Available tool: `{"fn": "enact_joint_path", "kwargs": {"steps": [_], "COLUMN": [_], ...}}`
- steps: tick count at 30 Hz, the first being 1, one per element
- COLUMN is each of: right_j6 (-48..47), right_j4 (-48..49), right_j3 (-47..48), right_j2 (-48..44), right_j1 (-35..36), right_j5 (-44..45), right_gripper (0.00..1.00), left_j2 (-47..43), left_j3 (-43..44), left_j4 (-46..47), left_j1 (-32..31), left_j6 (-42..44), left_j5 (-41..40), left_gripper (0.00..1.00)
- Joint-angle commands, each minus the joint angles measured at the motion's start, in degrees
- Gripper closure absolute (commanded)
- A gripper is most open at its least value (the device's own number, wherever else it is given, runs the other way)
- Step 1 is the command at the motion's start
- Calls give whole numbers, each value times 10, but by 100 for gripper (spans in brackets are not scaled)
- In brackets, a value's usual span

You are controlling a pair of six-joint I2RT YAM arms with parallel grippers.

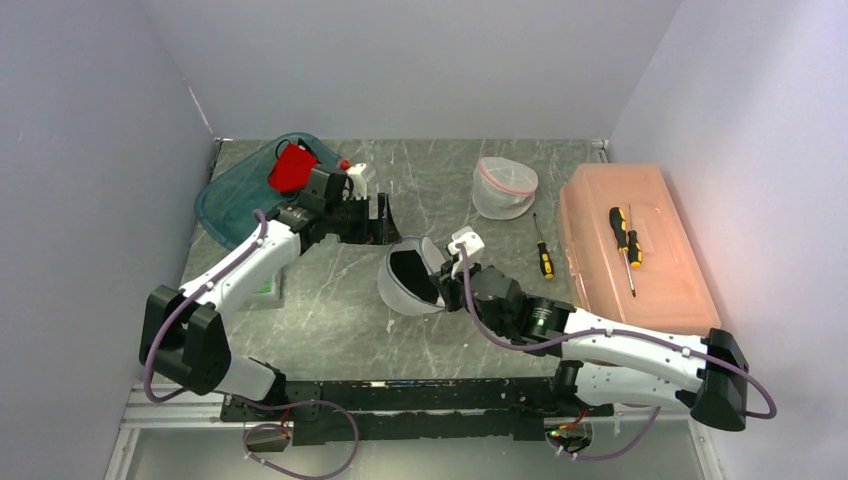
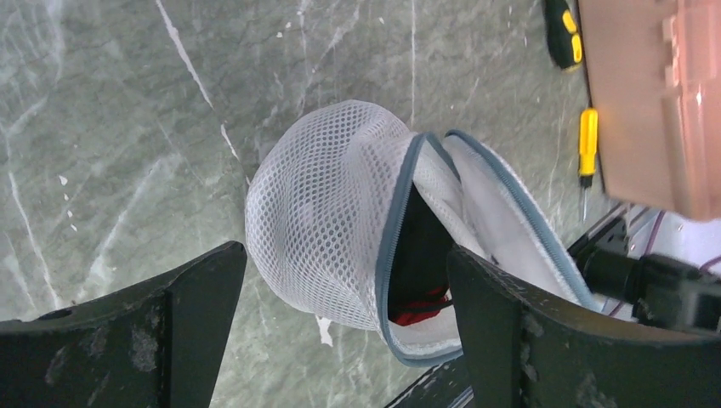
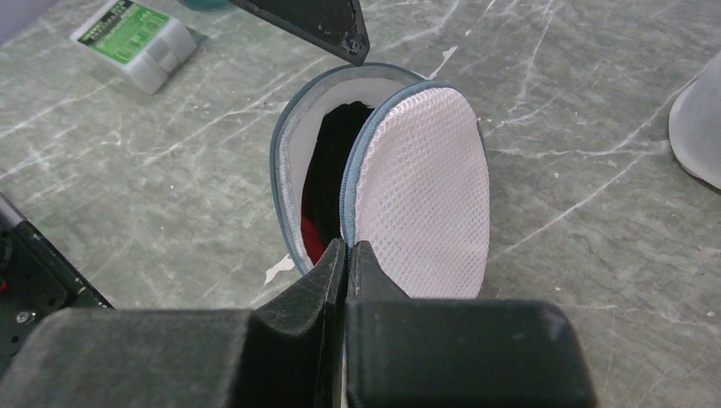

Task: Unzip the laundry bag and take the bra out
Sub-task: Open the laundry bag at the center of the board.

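Note:
The laundry bag [image 1: 400, 297], a white mesh dome with a grey-blue zip, lies unzipped at the table's middle. Its mouth gapes, showing the black and red bra [image 2: 421, 263] inside. My right gripper [image 1: 450, 275] is shut on the bag's zip edge at the near side of the lid [image 3: 425, 195], its tips [image 3: 347, 246] pinching the rim, with the bra [image 3: 327, 170] dark behind it. My left gripper [image 1: 385, 222] hangs open just beyond the bag. In the left wrist view its wide-spread jaws [image 2: 344, 253] straddle the mesh shell [image 2: 327, 204] without touching it.
A teal tray [image 1: 225, 205] holding a red item sits at the back left. A second white mesh bag [image 1: 503, 187] lies at the back. An orange lidded box [image 1: 650, 270] on the right carries two screwdrivers [image 1: 622, 235]; another screwdriver [image 1: 541, 252] lies beside it. A green-labelled pack [image 3: 136, 38] rests left.

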Motion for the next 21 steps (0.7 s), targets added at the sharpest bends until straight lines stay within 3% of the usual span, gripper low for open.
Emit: {"fn": "enact_joint_path", "kwargs": {"steps": [1,7,16,19,21], "right_j6": [-9,-10,-14,-14,-14], "right_j4": [42,48,55,54,53], "right_j3": [-25,-42,-55,-56,-58], "right_j2": [-40,-64,-97,-108,-112], "right_j1": [2,1,1,1,2], "right_j5": [-17,-23,-35,-34,-30], "right_gripper": [100,100,100,100,100], "left_j2": [26,80,209,220,221], "left_j3": [57,111,204,213,211], "left_j4": [-40,-72,-135,-147,-147], "left_j1": [1,-8,-43,-50,-50], "left_j6": [111,169,234,249,248], "left_j5": [68,131,116,120,125], "left_gripper": [7,8,15,25,41]}}
